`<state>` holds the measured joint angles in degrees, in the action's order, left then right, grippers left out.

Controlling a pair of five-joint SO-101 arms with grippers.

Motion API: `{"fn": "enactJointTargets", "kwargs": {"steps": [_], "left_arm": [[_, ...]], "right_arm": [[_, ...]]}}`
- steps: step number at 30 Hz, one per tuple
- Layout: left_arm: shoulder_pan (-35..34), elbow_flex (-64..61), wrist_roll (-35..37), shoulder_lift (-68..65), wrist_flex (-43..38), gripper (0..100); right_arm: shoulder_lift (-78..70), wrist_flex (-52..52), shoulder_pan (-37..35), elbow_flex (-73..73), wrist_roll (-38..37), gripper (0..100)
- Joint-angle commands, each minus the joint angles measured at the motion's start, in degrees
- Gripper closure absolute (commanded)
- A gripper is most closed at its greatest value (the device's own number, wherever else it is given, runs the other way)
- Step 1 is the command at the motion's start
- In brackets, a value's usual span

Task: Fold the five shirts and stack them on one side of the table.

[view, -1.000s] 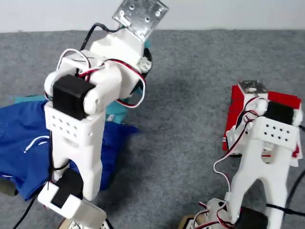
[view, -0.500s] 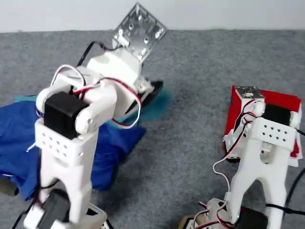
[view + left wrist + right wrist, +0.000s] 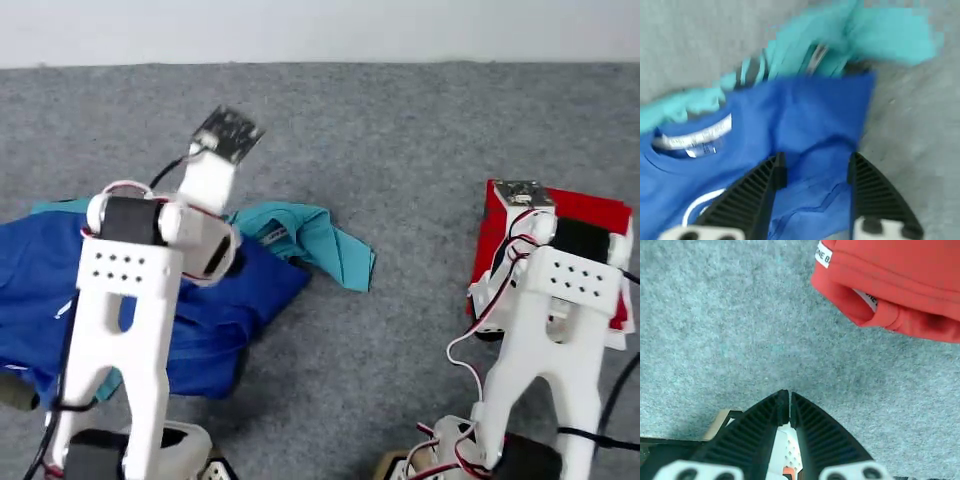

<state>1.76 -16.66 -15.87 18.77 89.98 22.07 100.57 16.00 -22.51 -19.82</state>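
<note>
A crumpled blue shirt [image 3: 215,310] lies at the left of the grey table. A teal shirt [image 3: 318,240] lies rumpled against its far right edge. My left arm [image 3: 130,300] stands over the blue shirt. In the left wrist view my left gripper [image 3: 817,159] is open just above the blue shirt [image 3: 805,115], nothing between its fingers, with the teal shirt [image 3: 880,35] beyond. A folded red shirt [image 3: 590,212] lies at the right, partly under my right arm [image 3: 560,300]. My right gripper [image 3: 790,396] is shut and empty over bare table, near the red shirt [image 3: 900,280].
The grey carpet-like table top [image 3: 420,150] is bare in the middle and at the back. A white wall edge [image 3: 400,30] runs along the far side. Cables hang from both arms near the front edge.
My left arm has pulled back toward the near left and lowered over the blue shirt. The teal shirt, earlier drawn out under the arm, now lies loose beside the blue one. The right arm has stayed still.
</note>
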Motion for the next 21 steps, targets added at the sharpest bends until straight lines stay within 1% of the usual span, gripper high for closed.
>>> {"fn": "enactJointTargets", "kwargs": {"steps": [1, 4, 7, 14, 16, 17, 20, 21], "left_arm": [[-4.31, -8.22, -5.45, -2.20, -7.03, 79], [-4.92, -11.91, -8.26, -6.33, -8.97, 79], [-5.19, -12.88, -10.11, -11.96, -8.97, 79], [-5.27, -12.70, -10.46, -24.97, -8.79, 80], [-5.27, -12.70, -10.55, -26.64, -8.79, 83], [-5.27, -12.70, -10.81, -26.73, -8.79, 87], [-5.27, -12.53, -14.51, -26.73, -8.70, 99], [-5.63, -12.26, -14.86, -26.55, -8.35, 99]], "right_arm": [[2.07, 2.42, -0.22, 0.44, 0.62, 99.0], [2.07, 2.42, -0.22, 0.44, 0.62, 99.0], [2.07, 2.42, -0.22, 0.44, 0.62, 99.0], [2.07, 2.42, -0.22, 0.35, 0.62, 99.0], [2.07, 2.42, -0.22, 0.35, 0.62, 99.0], [2.07, 2.42, -0.22, 0.35, 0.62, 99.0], [2.07, 2.42, -0.22, 0.35, 0.62, 99.0], [2.07, 2.42, -0.22, 0.35, 0.62, 99.0]]}}
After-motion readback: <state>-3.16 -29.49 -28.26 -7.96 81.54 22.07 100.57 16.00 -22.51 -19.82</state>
